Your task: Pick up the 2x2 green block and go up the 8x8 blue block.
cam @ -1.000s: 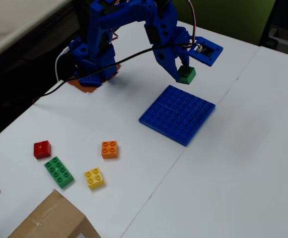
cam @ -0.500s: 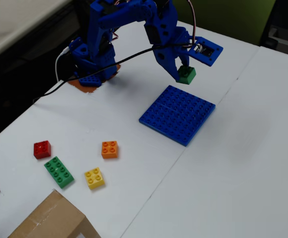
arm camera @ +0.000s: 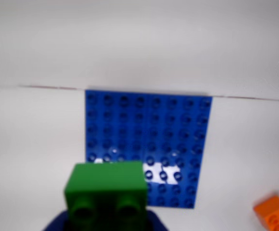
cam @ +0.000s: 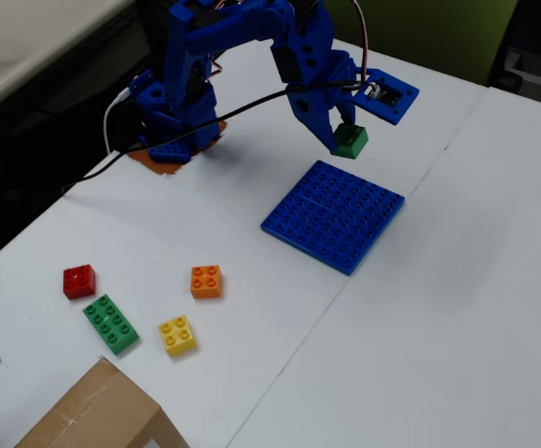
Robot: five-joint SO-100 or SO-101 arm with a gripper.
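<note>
My gripper [cam: 345, 138] is shut on the 2x2 green block [cam: 351, 140] and holds it in the air just past the far edge of the 8x8 blue block [cam: 334, 215], which lies flat on the white table. In the wrist view the green block [arm camera: 106, 195] fills the bottom centre, its studs toward the camera, with the blue fingers [arm camera: 57, 224] showing dimly under it. The blue baseplate [arm camera: 149, 134] lies ahead of it there, partly covered at its lower left by the block.
An orange brick [cam: 205, 280], a yellow brick [cam: 176, 335], a red brick [cam: 78, 280] and a longer green brick [cam: 111, 323] lie at the table's lower left. A cardboard box [cam: 98, 415] stands at the bottom edge. The orange brick [arm camera: 274, 212] shows in the wrist view.
</note>
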